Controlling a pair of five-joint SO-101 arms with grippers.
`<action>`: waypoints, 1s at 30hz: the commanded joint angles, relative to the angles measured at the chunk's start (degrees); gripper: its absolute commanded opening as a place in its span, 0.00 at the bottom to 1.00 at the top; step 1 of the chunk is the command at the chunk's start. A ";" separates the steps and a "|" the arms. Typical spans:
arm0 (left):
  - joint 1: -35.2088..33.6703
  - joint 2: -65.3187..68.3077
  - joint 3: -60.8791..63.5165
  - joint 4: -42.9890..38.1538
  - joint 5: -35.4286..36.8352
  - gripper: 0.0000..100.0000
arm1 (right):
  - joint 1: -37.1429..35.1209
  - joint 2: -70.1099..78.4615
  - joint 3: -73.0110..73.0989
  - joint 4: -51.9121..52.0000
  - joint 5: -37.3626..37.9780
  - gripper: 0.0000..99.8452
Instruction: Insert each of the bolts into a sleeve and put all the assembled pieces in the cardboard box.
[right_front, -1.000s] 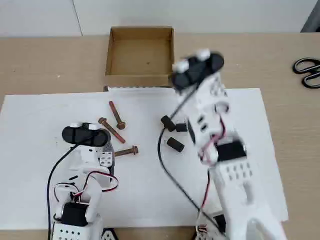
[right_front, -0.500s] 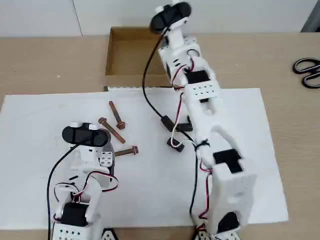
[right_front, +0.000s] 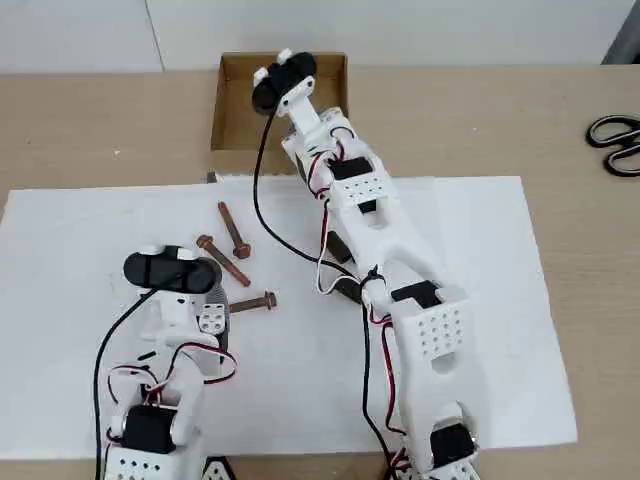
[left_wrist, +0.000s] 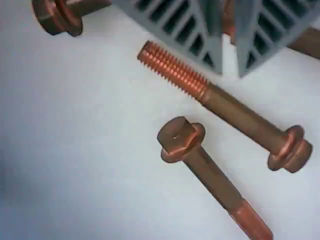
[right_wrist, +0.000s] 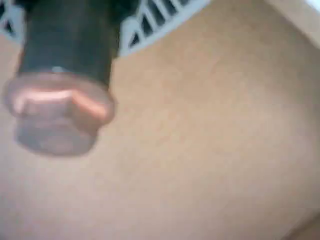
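Note:
My right arm (right_front: 360, 190) stretches across the white sheet, and its wrist (right_front: 283, 78) hangs over the cardboard box (right_front: 216, 112). In the right wrist view my right gripper (right_wrist: 70, 30) is shut on a black sleeve (right_wrist: 67, 42) with a copper bolt head (right_wrist: 57, 112) sticking out of it, just above the box floor (right_wrist: 210, 130). Four loose copper bolts (right_front: 234, 230) (right_front: 222, 258) (right_front: 252, 301) lie on the sheet. My left gripper (left_wrist: 227, 52) hovers shut over them, close to one threaded shaft (left_wrist: 172, 70). A black sleeve (right_front: 346, 289) peeks out beside the right arm.
The white sheet (right_front: 90, 260) covers most of the wooden table (right_front: 100, 120). Scissors (right_front: 615, 140) lie at the far right edge. The right arm's black cable (right_front: 262, 190) loops over the sheet near the bolts.
The right arm has swung from above the sleeves to the back left, over the cardboard box, carrying the sleeved bolt. The left arm has stayed still.

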 joint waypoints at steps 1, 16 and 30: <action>0.35 -0.44 -0.31 0.09 -0.18 0.01 | -0.31 -1.80 -5.27 3.38 0.53 0.15; 0.26 -0.44 -0.31 0.09 -0.18 0.01 | -0.40 -6.99 -23.91 39.08 0.18 0.06; -0.62 -0.44 -0.31 0.09 -0.09 0.01 | -0.40 -15.87 -27.08 74.59 0.18 0.00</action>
